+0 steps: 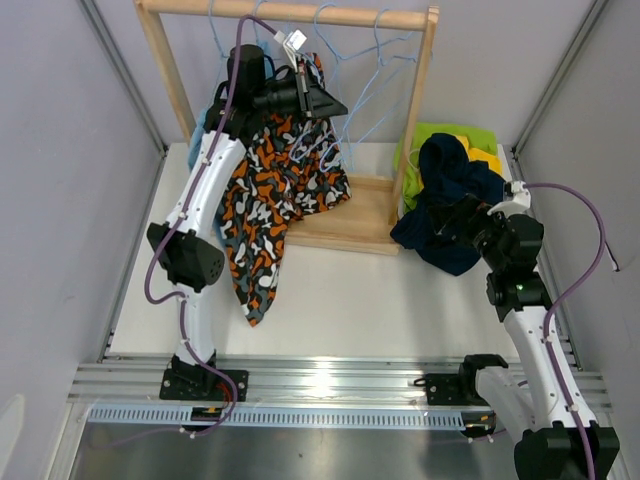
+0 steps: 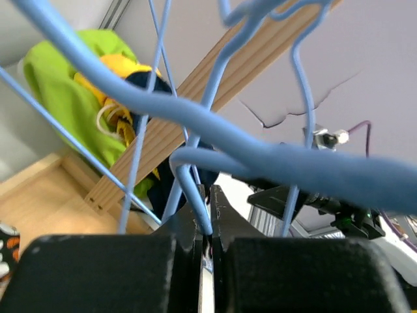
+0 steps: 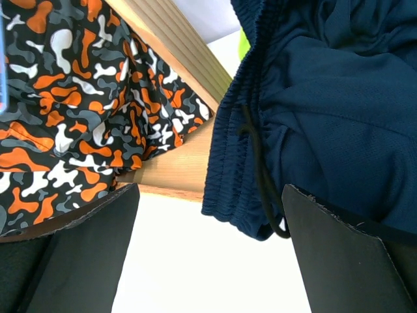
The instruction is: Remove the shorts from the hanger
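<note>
The orange-black-white camouflage shorts hang from a blue wire hanger on the wooden rack and reach down to the table. My left gripper is raised at the rack, and the left wrist view shows this gripper shut on the hanger wire. Light blue shorts show behind the left arm. Navy shorts lie heaped at the right on lime green and yellow ones. My right gripper is open, with the navy waistband by its right finger.
Several empty blue hangers hang on the rack's rail. The rack's wooden base lies between the two piles of cloth. Grey walls close in both sides, and a metal rail runs along the near edge.
</note>
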Controlling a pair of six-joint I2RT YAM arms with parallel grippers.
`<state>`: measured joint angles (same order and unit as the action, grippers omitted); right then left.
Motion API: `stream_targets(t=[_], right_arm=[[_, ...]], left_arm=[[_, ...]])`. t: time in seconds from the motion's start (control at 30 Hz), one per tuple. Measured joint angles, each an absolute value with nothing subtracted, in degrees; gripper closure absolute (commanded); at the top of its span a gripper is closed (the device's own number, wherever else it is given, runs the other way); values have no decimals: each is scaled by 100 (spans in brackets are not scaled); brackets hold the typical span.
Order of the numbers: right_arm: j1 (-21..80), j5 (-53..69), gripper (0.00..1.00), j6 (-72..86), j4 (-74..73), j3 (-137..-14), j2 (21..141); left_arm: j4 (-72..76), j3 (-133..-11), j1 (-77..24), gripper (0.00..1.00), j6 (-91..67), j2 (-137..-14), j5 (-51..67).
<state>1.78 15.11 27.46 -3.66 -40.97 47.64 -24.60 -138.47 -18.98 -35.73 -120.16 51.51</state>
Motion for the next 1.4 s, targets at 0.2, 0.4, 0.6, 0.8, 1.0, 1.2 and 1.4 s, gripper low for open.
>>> stream_targets(t=[0.2, 0.4, 0.6, 0.8, 1.0, 1.2, 1.4], right_arm=[[178, 1511, 0, 2742, -412, -4023, 4477], [178, 1551, 1, 2746, -410, -3933, 4425], [178, 1605, 1, 2764, -416, -3922, 4414], [183, 1675, 1, 2845, -425, -3922, 4329], [183, 1704, 1, 2862, -631, -3940, 4128], [183, 1706, 0, 2873, -934, -4025, 3760], [183, 1704, 1, 2869, -1247, -4084, 3398]], left_arm=[[-2928, -13268, -1723, 100, -3771, -11987, 4858], [-3083, -13109, -1396, 100, -3861, -11996, 4657], [-3765, -13026, -1428, 100, -3428, -11751, 4209], [-4816, -12088, -1935, 100, -2373, -10569, 3304], [-5846, -11179, -2871, 100, -1551, -9463, 2014], [-6226, -10457, -3039, 100, -1240, -8814, 991], [-6390, -10025, -3041, 100, -1212, -8305, 473]])
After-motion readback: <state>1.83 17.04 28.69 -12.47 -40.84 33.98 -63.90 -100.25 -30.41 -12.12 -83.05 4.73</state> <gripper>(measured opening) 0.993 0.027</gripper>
